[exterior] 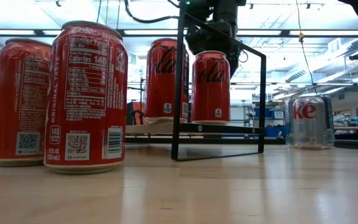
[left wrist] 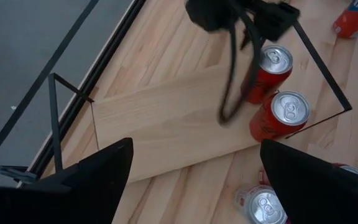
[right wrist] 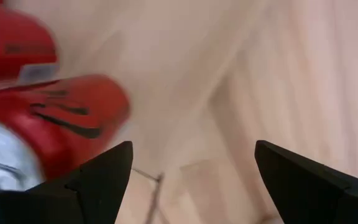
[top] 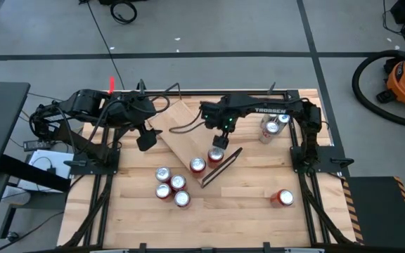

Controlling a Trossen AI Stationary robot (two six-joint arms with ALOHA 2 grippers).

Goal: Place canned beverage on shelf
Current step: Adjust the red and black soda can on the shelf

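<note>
Blurred can [right wrist: 55, 121] beside right gripper [right wrist: 191, 180]

Right wrist view: red cans [right wrist: 55, 118] blurred, cut by edge; shelf [right wrist: 229, 93] indistinct.

The nearest red can [exterior: 87, 99] in the low view carries a nutrition panel reading "Calories 140", a round "140" badge, "ORIGINAL TASTE" up its side and "12 FL OZ (355 mL)" (beside a QR code). The silver can [exterior: 310, 122] shows the letters "ke". From above, the right arm [top: 273, 110] bears white "TROSSEN" lettering.
</note>
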